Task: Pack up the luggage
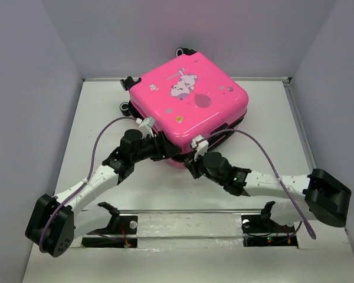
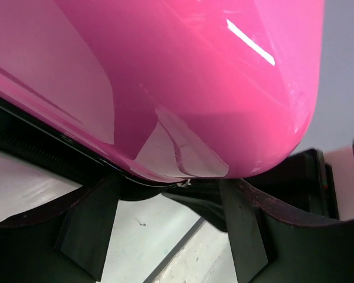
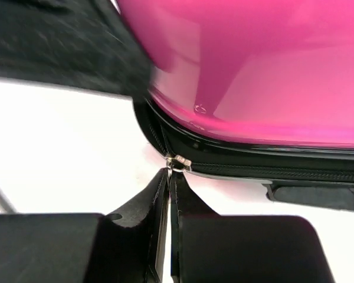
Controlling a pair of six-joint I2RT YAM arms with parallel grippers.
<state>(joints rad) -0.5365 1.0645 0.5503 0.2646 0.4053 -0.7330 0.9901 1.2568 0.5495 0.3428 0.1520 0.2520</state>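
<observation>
One piece of the job looks done: the luggage (image 1: 192, 109) lies flat on the desk (image 1: 165, 197), towards the far middle, with its printed lid folded down over the base, so whatever is inside is hidden. What seems left is the zipping. A dark line shows along the seam between the two shells on the near right side, and how much of the track is already drawn I cannot tell (the wrist views show only short stretches of it).

Starting on the left, the left pincer (image 1: 160, 146) sits at the case's near left corner. In its wrist view the two fingers stand well apart, with the rounded pink corner just above and between them. They close on nothing, and whether a tip touches the shell is not clear. My guess is that it is there to steady the case.

Over on the right, the right pincer (image 3: 170, 177) is at the near corner of the seam with its fingers pressed together. Their tips meet the small silver zipper pull (image 3: 178, 162) where the black track bends, and they appear to pinch its tab, ready to draw it along
</observation>
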